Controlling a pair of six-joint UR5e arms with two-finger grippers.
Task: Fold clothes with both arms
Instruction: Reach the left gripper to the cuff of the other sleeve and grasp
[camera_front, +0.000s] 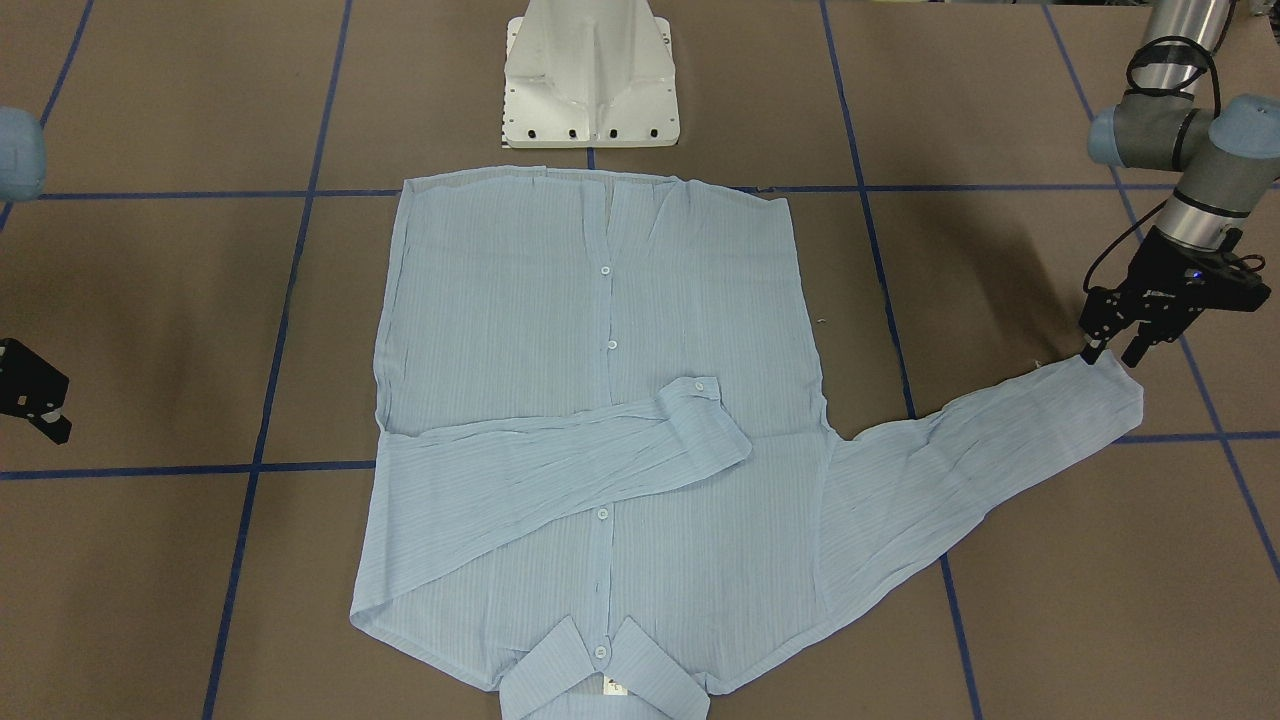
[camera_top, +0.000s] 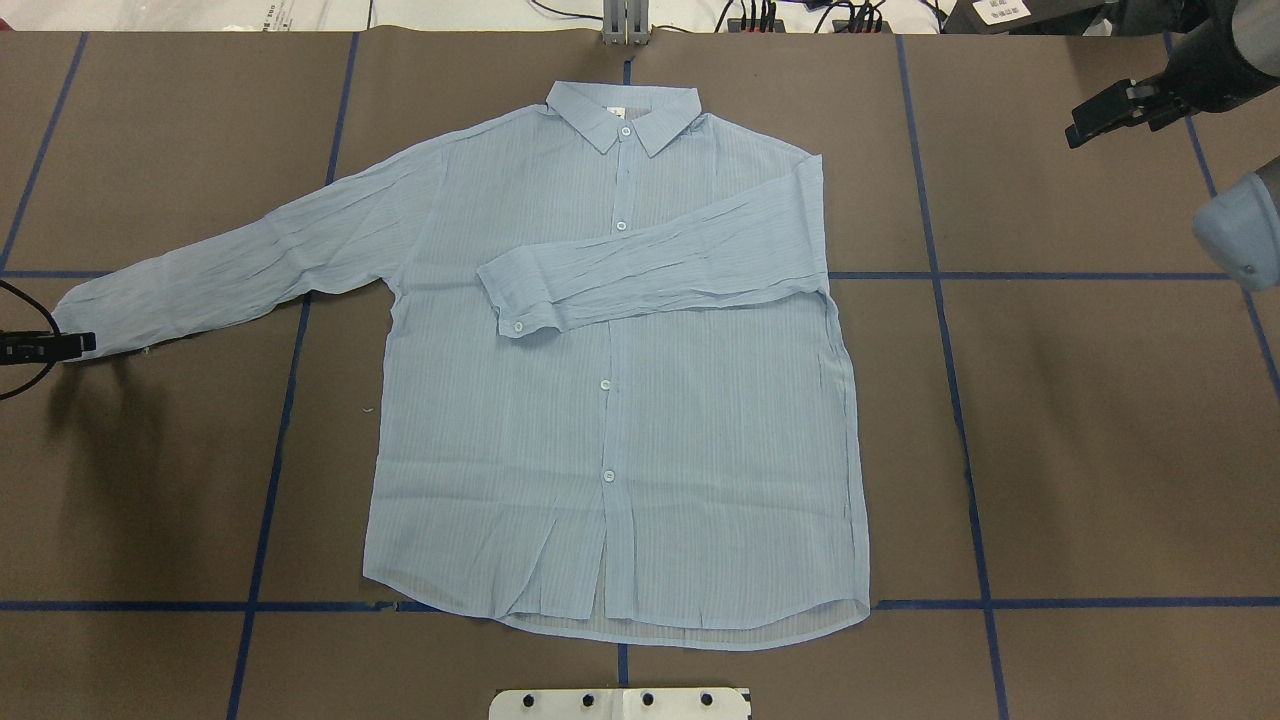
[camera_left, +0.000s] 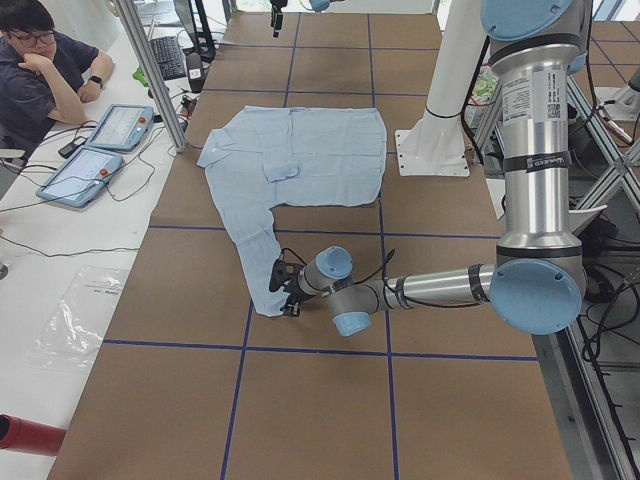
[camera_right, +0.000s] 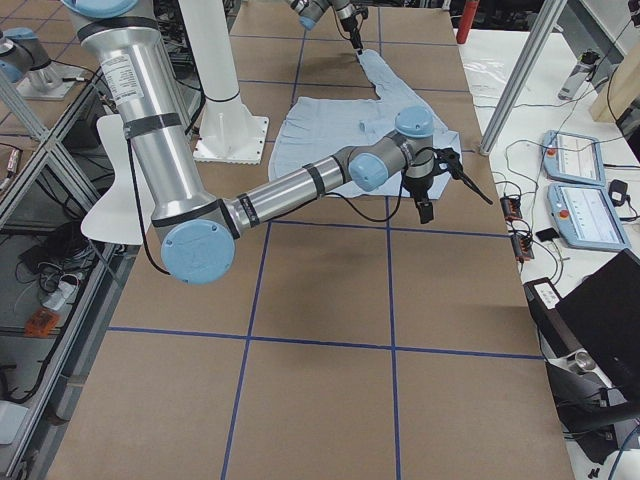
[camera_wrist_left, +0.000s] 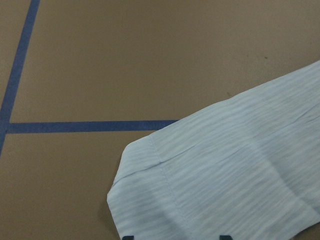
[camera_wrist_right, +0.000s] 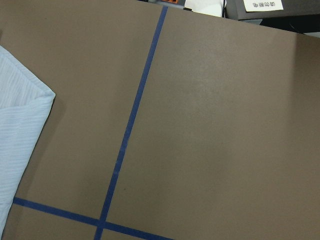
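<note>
Shirt — just one — lay flat and buttoned at the middle of the table, collar toward the far edge and hem toward the robot's edge. Of its two sleeves, the folded sleeve lay across the chest from the right side, and the outstretched sleeve ran toward the left edge. Five buttons showed: four down the front and one at the folded sleeve's end. Two grippers were in view. The left gripper sat low near the left edge, its fingers spread to either side of the cuff — not pinching it. The right gripper hung over bare table near the far right corner, well apart from the shirt. Whether it was spread or pressed together could not be told.
</note>
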